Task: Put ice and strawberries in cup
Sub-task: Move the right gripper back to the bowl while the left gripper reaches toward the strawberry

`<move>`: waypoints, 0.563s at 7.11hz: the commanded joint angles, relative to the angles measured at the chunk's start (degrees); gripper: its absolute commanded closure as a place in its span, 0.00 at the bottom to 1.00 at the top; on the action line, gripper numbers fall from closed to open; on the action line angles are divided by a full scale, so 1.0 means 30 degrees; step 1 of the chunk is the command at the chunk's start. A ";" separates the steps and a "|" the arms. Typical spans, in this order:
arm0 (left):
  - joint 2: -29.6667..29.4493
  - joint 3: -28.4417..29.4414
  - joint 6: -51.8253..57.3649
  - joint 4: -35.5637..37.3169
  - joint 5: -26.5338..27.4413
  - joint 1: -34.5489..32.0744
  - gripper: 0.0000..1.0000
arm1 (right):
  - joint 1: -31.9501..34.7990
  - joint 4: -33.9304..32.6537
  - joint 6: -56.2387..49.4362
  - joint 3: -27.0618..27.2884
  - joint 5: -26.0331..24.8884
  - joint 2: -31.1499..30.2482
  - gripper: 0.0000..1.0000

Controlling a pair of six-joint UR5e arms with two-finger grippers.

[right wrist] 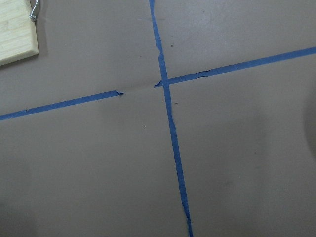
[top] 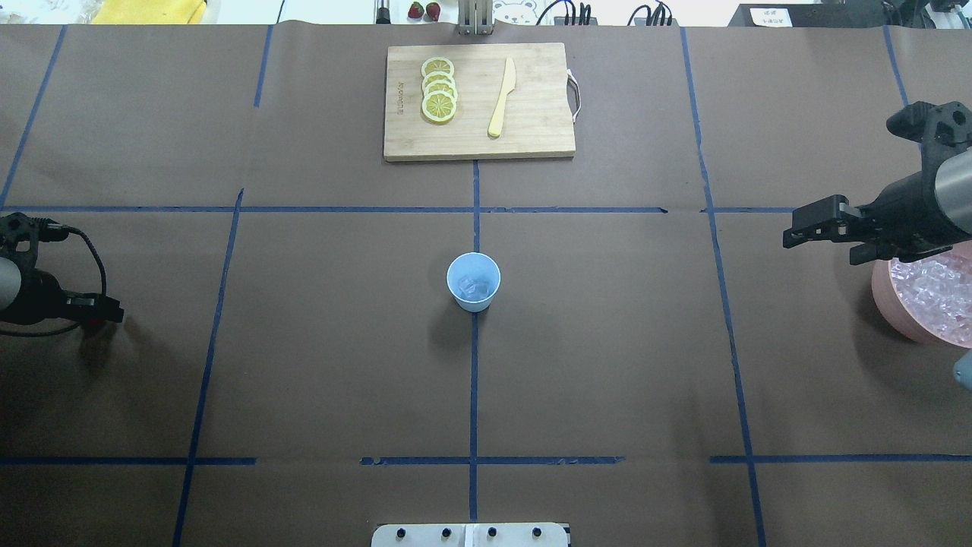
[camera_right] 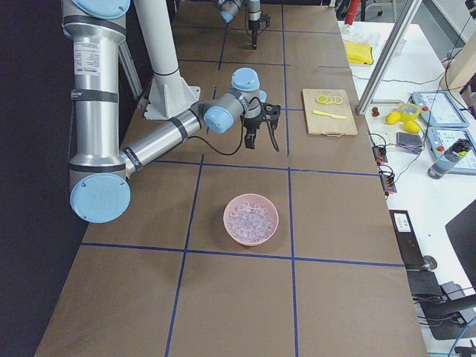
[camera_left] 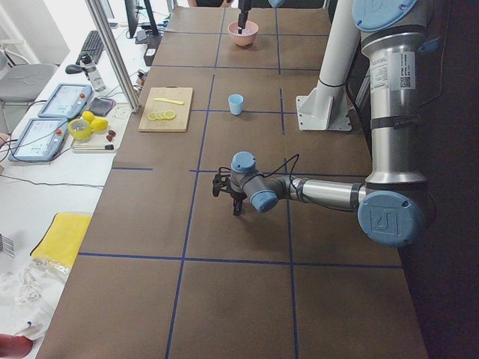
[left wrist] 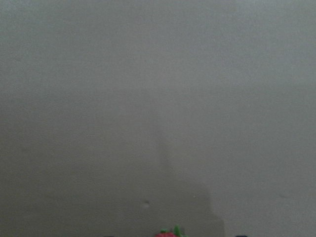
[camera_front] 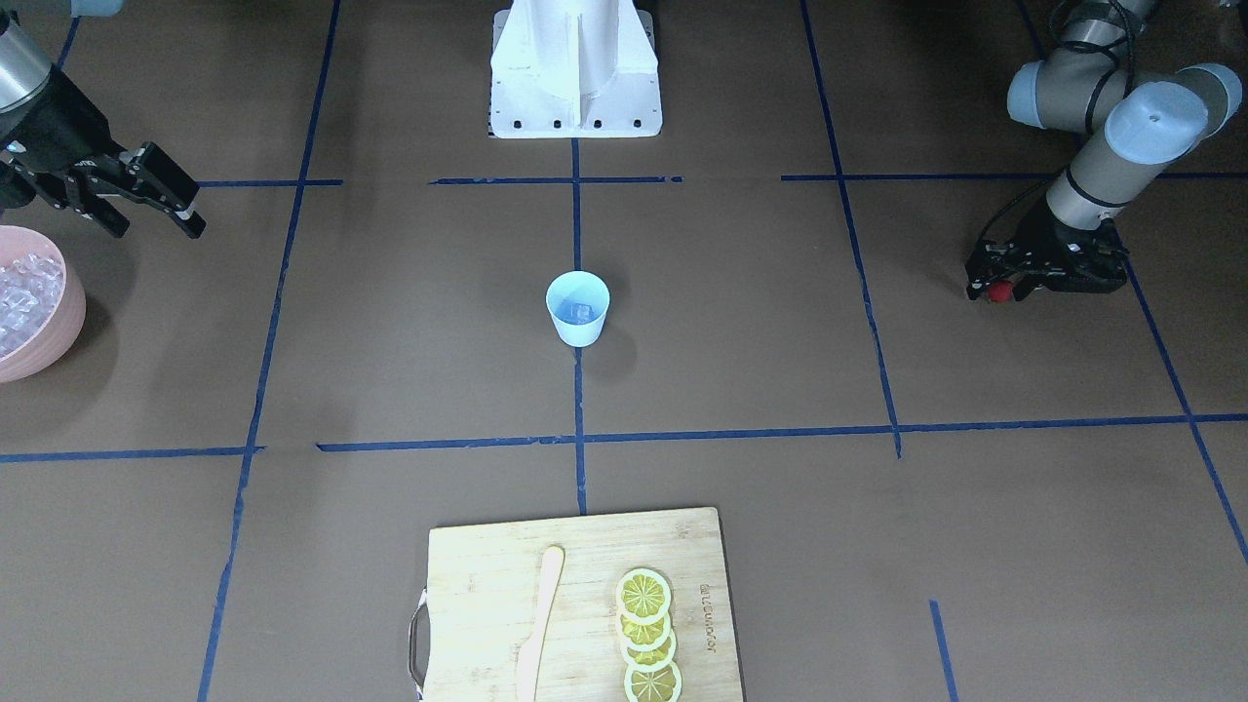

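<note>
One light-blue tapered cup (camera_front: 577, 327) stands mid-worktop (camera_front: 780, 341), with a few glossy clear ice cubes (camera_front: 582, 312) inside. The left end effector (camera_front: 996, 289), low over the brown paper, is open around the single dark-red strawberry (camera_front: 999, 292). The right end effector (camera_front: 158, 226), fingers wide apart and empty, hangs beside one pink bowl (camera_front: 68, 327) heaped with ice. Four lemon slices (camera_front: 643, 593) and one pale knife (camera_front: 541, 614) lie on a bamboo board (camera_front: 468, 585).

open table (top: 607, 342) around cup (top: 473, 282), cutting board (top: 531, 140) well apart
</note>
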 commanded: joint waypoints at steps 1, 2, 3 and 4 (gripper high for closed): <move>0.0059 -0.0172 -0.0019 -0.0023 0.0000 -0.0005 1.00 | 0.0001 -0.0016 0.0008 0.0006 0.0000 -0.0020 0.00; 0.0263 -0.0609 -0.0048 -0.0052 0.0000 -0.0005 1.00 | 0.0001 0.0013 0.0008 0.0006 0.0000 0.0009 0.00; 0.0323 -0.1367 -0.0106 -0.0023 -0.0029 -0.0063 1.00 | 0.0001 -0.0016 0.0008 0.0006 0.0000 0.0010 0.00; 0.0410 -0.2419 -0.0977 -0.0023 -0.0058 -0.0034 1.00 | 0.0117 -0.0016 0.0008 0.0006 0.0000 0.0010 0.00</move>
